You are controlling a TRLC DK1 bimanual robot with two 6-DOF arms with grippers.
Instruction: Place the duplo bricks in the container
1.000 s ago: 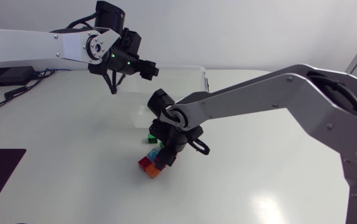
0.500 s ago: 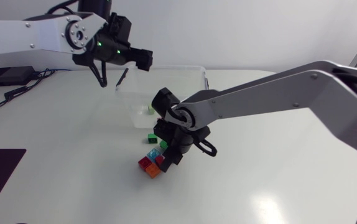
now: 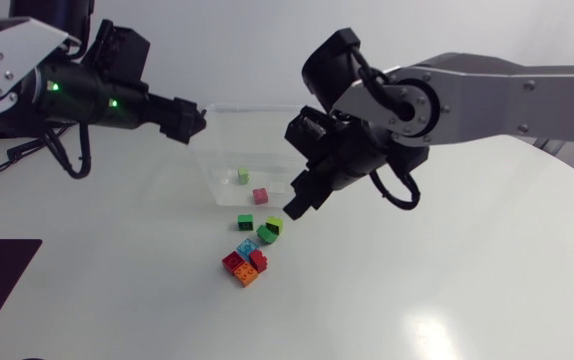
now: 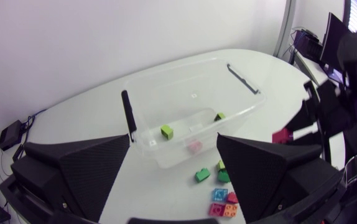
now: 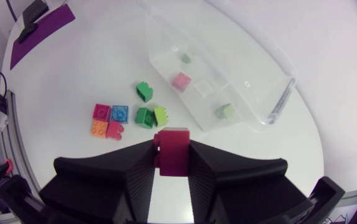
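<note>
Right arm (image 3: pixel 487 85) lifted off brick cluster (image 3: pixel 245 262), right jaws clamping crimson brick (image 5: pixel 173 151), left jaws wide apart, empty, white table (image 3: pixel 417 290)

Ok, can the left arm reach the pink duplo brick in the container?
Probably yes: the left gripper is open and empty, the container has no lid, nothing covers the pink duplo brick. The right gripper, holding a red duplo brick, hovers nearby.
</note>
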